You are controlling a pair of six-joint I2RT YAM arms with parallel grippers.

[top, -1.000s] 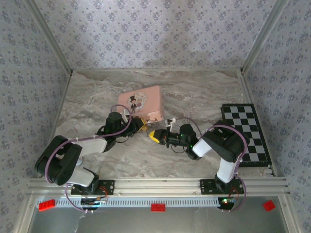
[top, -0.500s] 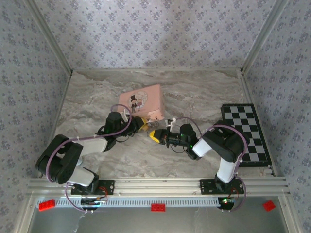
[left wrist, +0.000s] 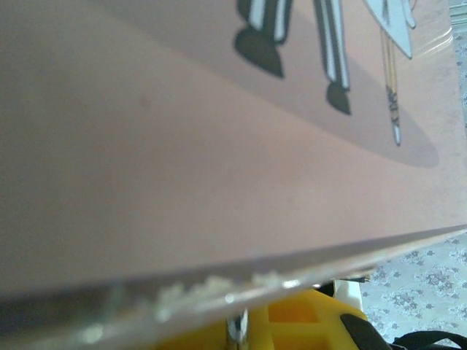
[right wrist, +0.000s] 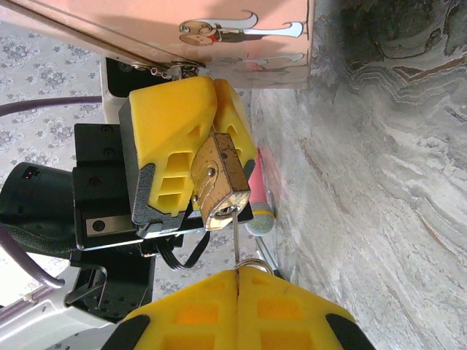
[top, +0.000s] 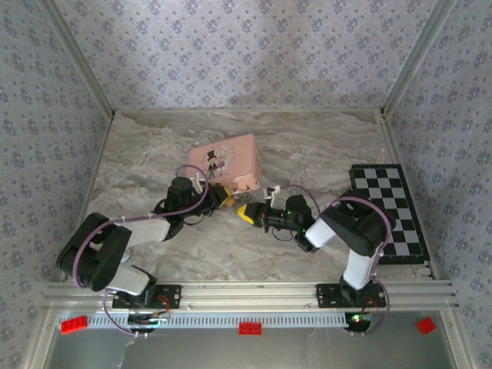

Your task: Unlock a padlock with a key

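The tiny brass-gold padlock (right wrist: 217, 179) is clamped between the yellow left fingers (right wrist: 175, 131). It sits just beside the near edge of the pink rectangular tin (right wrist: 182, 29) with the cartoon couple, above the grey marbled surface (right wrist: 379, 182). Its keyhole face is turned toward the right arm, and its shackle end is hidden behind the fingers.

To the right of it comes the very thin dark grey metal key (right wrist: 235, 244). Its shaft runs in a straight line from the padlock's keyhole face to the yellow right fingers (right wrist: 197, 313). These are pressed together on the key's head, at the small ring. In the top view the left fingers (top: 221, 195) and the right fingers (top: 247, 214) stand close and face each other.

We judge that the step in hand is seating the key. Its tip is at the keyhole, but we cannot tell how deep it has gone.

To do this well, we should hold the padlock firm and not let it turn. We should push the key along its own line only, because such a thin shaft may bend or slip in the grip. We should begin to turn only when the key is fully in.
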